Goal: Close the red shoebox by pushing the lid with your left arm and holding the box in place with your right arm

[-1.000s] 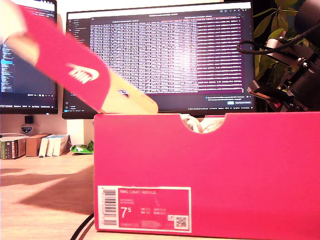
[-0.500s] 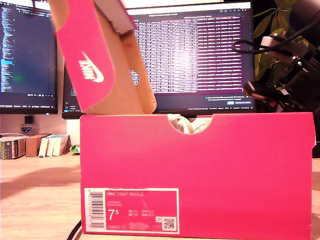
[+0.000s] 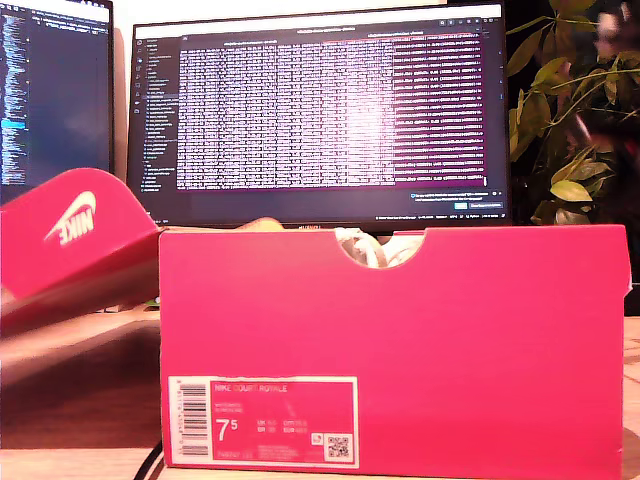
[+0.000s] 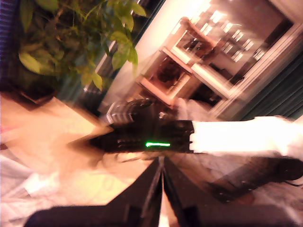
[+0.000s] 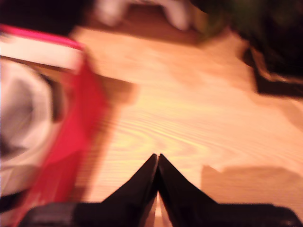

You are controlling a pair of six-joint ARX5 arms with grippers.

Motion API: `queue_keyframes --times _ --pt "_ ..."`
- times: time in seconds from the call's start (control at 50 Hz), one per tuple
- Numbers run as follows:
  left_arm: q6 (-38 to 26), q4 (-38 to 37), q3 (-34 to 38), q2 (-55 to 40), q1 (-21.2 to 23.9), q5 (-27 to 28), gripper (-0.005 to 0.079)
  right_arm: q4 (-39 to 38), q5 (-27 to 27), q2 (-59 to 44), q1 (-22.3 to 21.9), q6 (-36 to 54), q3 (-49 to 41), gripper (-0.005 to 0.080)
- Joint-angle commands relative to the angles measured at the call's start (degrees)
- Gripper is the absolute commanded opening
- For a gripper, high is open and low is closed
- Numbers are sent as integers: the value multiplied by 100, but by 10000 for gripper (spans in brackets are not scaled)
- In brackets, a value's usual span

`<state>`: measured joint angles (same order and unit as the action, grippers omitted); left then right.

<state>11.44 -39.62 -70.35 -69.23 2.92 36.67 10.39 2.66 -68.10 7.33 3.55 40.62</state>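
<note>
The red shoebox (image 3: 400, 340) stands close to the camera in the exterior view, its white size label (image 3: 262, 420) facing me. Its lid (image 3: 70, 235) hangs open, folded down on the exterior view's left with the white logo showing. White paper (image 3: 375, 250) shows in the rim notch. A blurred arm appears at the top right in the exterior view. My first gripper (image 4: 162, 177) is shut and empty; its view is blurred and faces away from the box. My second gripper (image 5: 157, 158) is shut and empty over the wooden table (image 5: 199, 109), with the box's red wall (image 5: 80, 127) beside it, apart.
Two lit monitors (image 3: 330, 110) stand behind the box. A leafy plant (image 3: 570, 120) is at the exterior view's right, also seen as plant (image 4: 71, 38). A black cable (image 3: 155, 460) runs under the box's corner. A black unit with a green light (image 4: 147, 137) lies ahead of my first gripper.
The lid, raised near upright half a second ago, has dropped open to the exterior view's left. The arm at that view's right has nearly left the picture. The box slid left earlier.
</note>
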Motion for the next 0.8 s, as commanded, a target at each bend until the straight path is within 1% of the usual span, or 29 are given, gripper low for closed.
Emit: queue_keyframes --times 0.0,0.08,0.1,0.12,0.14,0.18,0.2,0.38,0.42,0.52,0.6,0.78 --pt "-374 -345 94 -90 -13 -306 -19 48 42 -48 153 35 -24 -13" --pt "-570 -662 96 -201 -140 -835 -19 61 42 -52 243 37 -24 -13" --pt "-612 -715 96 -247 -177 -866 -19 61 42 -61 262 37 -24 -13" --pt "-719 -782 96 -289 -208 -1108 -19 59 42 -66 282 35 -24 -13" --pt "-774 -850 96 -358 -251 -1226 -19 63 44 -70 308 35 -24 -13" --pt "-774 -938 96 -487 -310 -1364 -19 63 42 -81 345 37 -24 -13" --pt "-905 -973 96 -575 -332 -1386 -19 63 42 -90 358 37 -24 -13" --pt "-1143 -1023 96 -1408 -455 -1384 -19 74 52 -232 382 37 -24 -13" --pt "-1196 -935 96 -1585 -476 -1384 -19 76 155 -271 387 37 -24 -13" --pt "-1204 -737 96 -1974 -540 -1381 -19 79 203 -376 391 35 -24 -13" --pt "-1207 -621 96 -2258 -610 -1368 -19 61 376 -439 391 11 -24 -12" --pt "-1305 -557 96 -2865 -752 -1119 -19 15 629 -584 428 -66 -24 -13"
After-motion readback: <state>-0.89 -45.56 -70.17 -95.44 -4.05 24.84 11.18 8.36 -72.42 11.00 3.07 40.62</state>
